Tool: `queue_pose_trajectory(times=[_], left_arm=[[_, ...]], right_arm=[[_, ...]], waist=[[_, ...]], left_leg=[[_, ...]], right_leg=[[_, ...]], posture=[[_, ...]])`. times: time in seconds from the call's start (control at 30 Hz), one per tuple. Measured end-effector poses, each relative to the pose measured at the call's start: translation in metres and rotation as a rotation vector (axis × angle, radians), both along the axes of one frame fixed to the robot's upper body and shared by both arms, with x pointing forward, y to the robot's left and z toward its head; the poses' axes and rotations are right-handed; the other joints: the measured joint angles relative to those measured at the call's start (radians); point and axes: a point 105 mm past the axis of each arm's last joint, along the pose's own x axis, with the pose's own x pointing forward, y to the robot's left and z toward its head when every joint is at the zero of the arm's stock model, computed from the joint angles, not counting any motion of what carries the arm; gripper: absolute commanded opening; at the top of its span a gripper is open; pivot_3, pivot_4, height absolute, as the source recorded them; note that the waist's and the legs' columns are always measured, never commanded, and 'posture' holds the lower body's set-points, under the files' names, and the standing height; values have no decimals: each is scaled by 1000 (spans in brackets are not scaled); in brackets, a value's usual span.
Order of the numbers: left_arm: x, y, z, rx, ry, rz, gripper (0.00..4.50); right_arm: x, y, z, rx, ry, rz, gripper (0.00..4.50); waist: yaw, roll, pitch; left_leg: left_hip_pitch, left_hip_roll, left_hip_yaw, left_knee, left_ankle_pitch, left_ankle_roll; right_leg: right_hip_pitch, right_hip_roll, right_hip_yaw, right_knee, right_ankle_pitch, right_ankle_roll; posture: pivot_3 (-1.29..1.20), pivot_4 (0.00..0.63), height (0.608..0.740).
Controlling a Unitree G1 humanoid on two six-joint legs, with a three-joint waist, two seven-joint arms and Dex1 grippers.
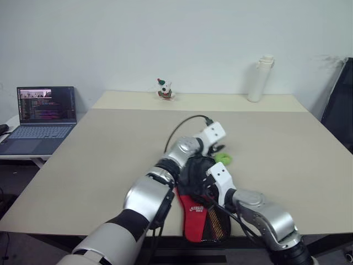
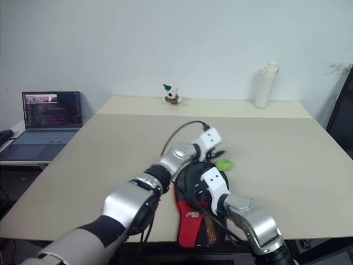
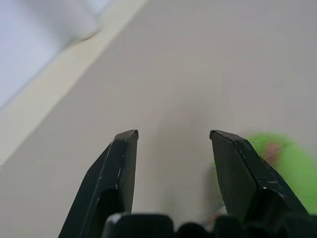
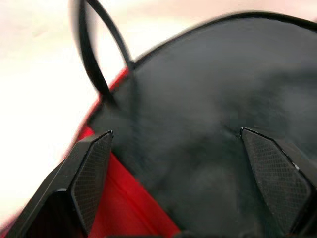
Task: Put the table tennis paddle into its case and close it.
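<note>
The case [image 1: 201, 212] lay at the near edge of the table [image 1: 99, 160], its red panel and mesh toward the robot and its black rounded part under both arms. In the head views the left gripper [image 3: 173, 136] reached over the case, near a small green object [image 1: 223, 158]. Its wrist view showed the two fingers spread with only bare table between them, the green object blurred beside one finger. The right gripper [image 4: 176, 134] was spread wide over the black part of the case, gripping nothing. A black cord [image 4: 101, 54] looped beside it. I could not tell where the paddle was.
</note>
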Motion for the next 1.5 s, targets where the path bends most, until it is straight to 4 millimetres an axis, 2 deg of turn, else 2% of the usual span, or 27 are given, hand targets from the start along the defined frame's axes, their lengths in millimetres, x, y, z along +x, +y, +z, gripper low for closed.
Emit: queue_pose_trajectory(times=[0.07, 0.17, 0.3, 0.37, 0.53, 0.63, 0.73, 0.87, 1.07, 1.23, 1.37, 1.5], left_arm=[[8, 25, 13, -63, -11, 59, 2500], [12, 51, 29, -189, 13, 80, 2500], [-1, 64, 39, -356, 121, -76, 2500], [-15, 64, 28, -397, 212, -202, 2500], [-51, 60, -23, -368, 451, -388, 2500], [-61, 54, -31, -318, 497, -440, 2500], [-64, 50, -32, -257, 496, -462, 2500], [-69, 44, -46, -138, 512, -486, 2500], [-70, 40, -70, -112, 576, -452, 2500], [-67, 37, -70, -108, 569, -438, 2500], [-66, 35, -70, -101, 562, -437, 2500], [-66, 37, -72, -93, 565, -431, 2500]], right_arm=[[-1, -12, 3, -3, 12, -32, 4500], [-7, -16, 15, 44, 17, -29, 4500], [-20, -15, 42, 161, -2, 53, 4500], [-24, -18, 55, 213, -8, 96, 4500], [-20, -40, 79, 248, -35, 111, 4500], [-11, -52, 86, 234, -51, 81, 4500], [7, -69, 85, 198, -74, -6, 4500], [36, -86, 75, 122, -112, -136, 4500], [67, -79, 57, 77, -115, -152, 4500], [87, -71, 53, 75, -113, -138, 4500], [94, -64, 48, 74, -110, -116, 4500], [91, -55, 43, 80, -94, -58, 4500]], waist=[[2, 0, 0], [2, 0, 1], [1, 0, 1], [-1, 1, 1], [0, 1, 1], [1, 1, 1], [3, 1, 1], [1, 1, 1], [0, 1, 1], [0, 1, 2], [0, 1, 2], [0, 2, 2]], left_leg=[[-1, 0, 0, -1, 0, 0], [-3, 0, 0, -1, 0, 0], [-4, -1, 0, -1, 0, 0], [-3, -1, 0, -1, 0, 0], [-3, 0, 0, 0, 0, 0], [-3, 0, 0, 0, 0, 0], [-2, -1, 1, 0, 0, 0], [-2, -1, 2, 0, 0, 0], [-2, -1, 2, 0, 0, 1], [-2, -1, 2, 0, 0, 1], [-3, -1, 2, 0, 0, 1], [-3, 0, 2, 0, 0, 1]], right_leg=[[0, 0, 0, -2, 0, 0], [-3, 0, 0, -2, 1, -2], [-3, 0, 0, -2, 2, -3], [-3, 0, 0, -1, 3, -5], [-3, 0, 0, 0, 3, -5], [-3, 0, 0, 0, 3, -5], [-3, 0, 1, 0, 3, -5], [-3, 1, 2, 0, 3, -5], [-3, 2, 2, 0, 3, -5], [-3, 1, 2, 0, 3, -5], [-3, 1, 2, 0, 3, -5], [-4, 1, 2, 0, 3, -5]], posture=[[0, 150, 740], [0, 150, 740], [0, 150, 740], [0, 150, 740], [0, 150, 740], [0, 150, 740], [0, 150, 740], [0, 150, 740], [0, 150, 740], [0, 150, 740], [0, 150, 740], [0, 150, 740]])
